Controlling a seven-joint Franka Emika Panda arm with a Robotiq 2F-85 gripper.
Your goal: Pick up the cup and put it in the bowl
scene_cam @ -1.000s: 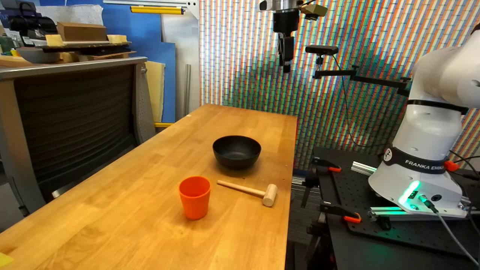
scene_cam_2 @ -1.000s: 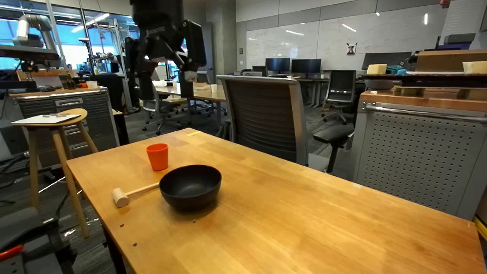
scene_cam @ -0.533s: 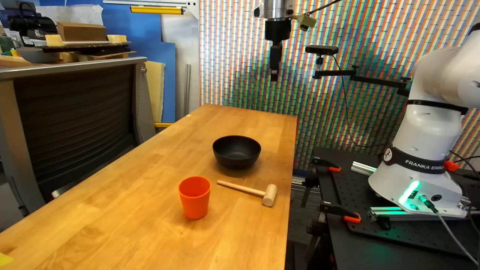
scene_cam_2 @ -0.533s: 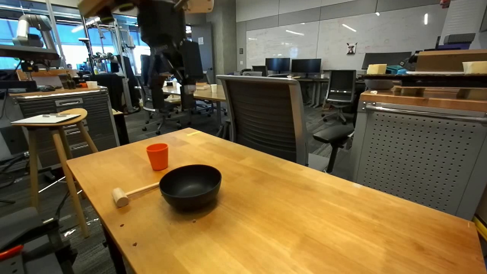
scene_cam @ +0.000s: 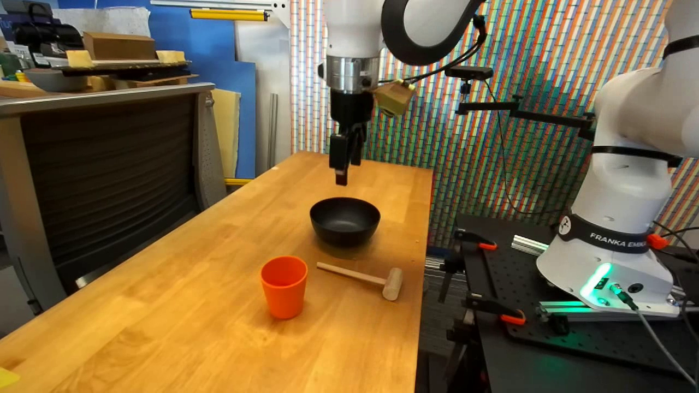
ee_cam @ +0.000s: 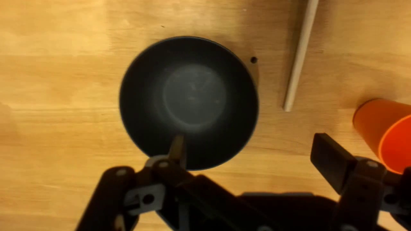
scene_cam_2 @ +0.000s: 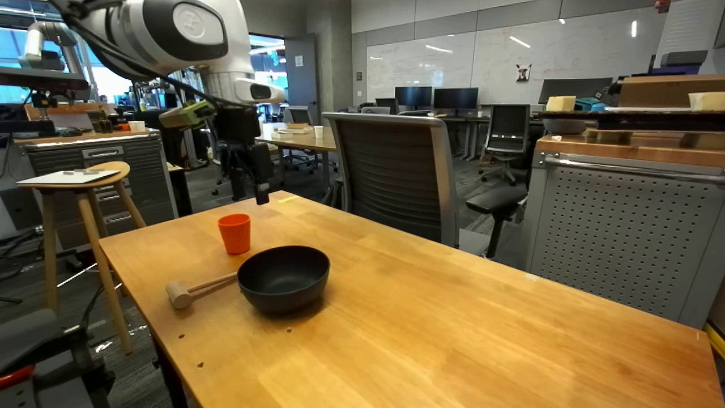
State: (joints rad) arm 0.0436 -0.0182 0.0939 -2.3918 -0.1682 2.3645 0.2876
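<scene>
- You are lowering the empty fingers (ee_cam: 334,162), spread wide, toward the table (scene_cam: 207,273) — reaching is progressing, grasping is still waiting.
- The orange plastic cup (scene_cam: 284,295) is standing upright, apart from the black bowl (scene_cam: 345,226) — you are likely needing to centre over the cup next.

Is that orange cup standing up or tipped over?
Upright: in both exterior views, the orange cup stands on its base on the table, narrower end down, open rim facing up.
</scene>
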